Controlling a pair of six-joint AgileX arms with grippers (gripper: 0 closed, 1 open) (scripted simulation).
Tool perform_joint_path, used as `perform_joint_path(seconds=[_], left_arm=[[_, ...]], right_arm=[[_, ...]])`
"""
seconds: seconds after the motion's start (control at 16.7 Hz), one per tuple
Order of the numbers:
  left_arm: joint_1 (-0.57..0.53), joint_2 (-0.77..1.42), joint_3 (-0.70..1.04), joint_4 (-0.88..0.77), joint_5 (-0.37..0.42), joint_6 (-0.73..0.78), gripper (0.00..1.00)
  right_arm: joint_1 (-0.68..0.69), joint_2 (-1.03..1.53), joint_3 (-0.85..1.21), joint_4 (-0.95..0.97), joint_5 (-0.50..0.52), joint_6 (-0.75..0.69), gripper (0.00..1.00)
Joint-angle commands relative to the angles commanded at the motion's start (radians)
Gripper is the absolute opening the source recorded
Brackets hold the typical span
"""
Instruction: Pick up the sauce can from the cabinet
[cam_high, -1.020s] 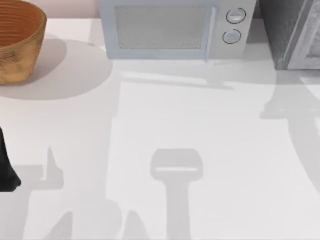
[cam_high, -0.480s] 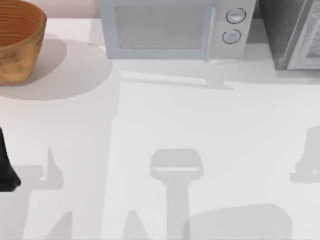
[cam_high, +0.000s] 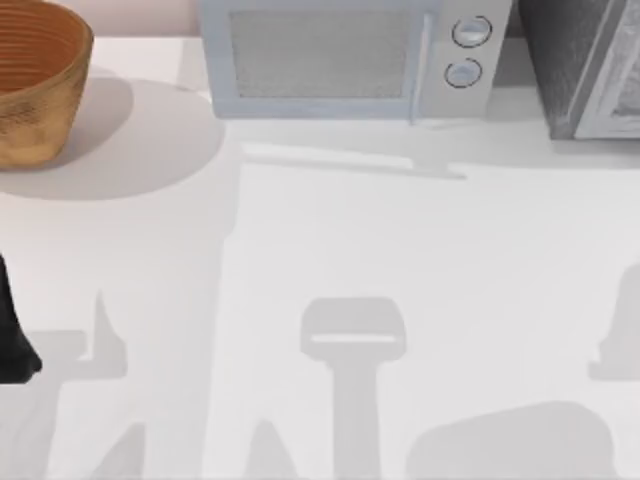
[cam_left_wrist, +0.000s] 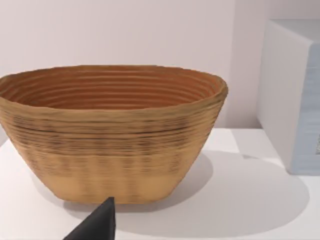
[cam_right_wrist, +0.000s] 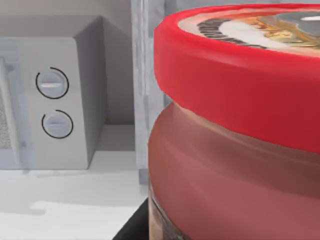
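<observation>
The sauce can (cam_right_wrist: 235, 130), with a red lid and a pale emblem on top, sits very close in the right wrist view. It stands in front of the pale frame of the cabinet (cam_right_wrist: 145, 75). One dark finger (cam_right_wrist: 131, 227) of my right gripper shows against the can's lower side, and the gripper appears shut on the can. In the top view the dark grey speckled cabinet (cam_high: 570, 60) stands at the back right corner. My left arm (cam_high: 12, 340) is parked at the table's left edge, and one dark fingertip (cam_left_wrist: 97, 225) faces the basket.
A woven brown basket (cam_high: 35, 80) stands at the back left, also in the left wrist view (cam_left_wrist: 110, 135). A pale blue-grey microwave (cam_high: 340, 55) with two round knobs (cam_right_wrist: 52, 105) sits at the back centre, next to the cabinet. Arm shadows lie across the white table (cam_high: 420, 250).
The right arm's shadow has left the area beside the cabinet. It now lies at the table's front right and has drifted slightly rightwards. The left arm has not moved.
</observation>
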Motion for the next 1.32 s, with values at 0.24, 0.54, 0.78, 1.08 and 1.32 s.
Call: perform_joint_path(seconds=[0.24,0.54,0.78,1.08,1.32], left_arm=[[0.000,0.000,0.000,0.000,0.000,0.000,1.00],[0.000,0.000,0.000,0.000,0.000,0.000,1.00],[0.000,0.000,0.000,0.000,0.000,0.000,1.00],[0.000,0.000,0.000,0.000,0.000,0.000,1.00],[0.000,0.000,0.000,0.000,0.000,0.000,1.00]], right_arm=[[0.016,0.035,0.015,0.028,-0.001,0.002,0.00],[0.110,0.292,0.110,0.242,-0.009,0.004,0.00],[0.226,0.644,0.212,0.495,-0.014,0.009,0.00],[0.390,1.166,0.346,0.847,-0.022,0.017,0.00],[0.517,1.570,0.450,1.116,-0.030,0.020,0.00]])
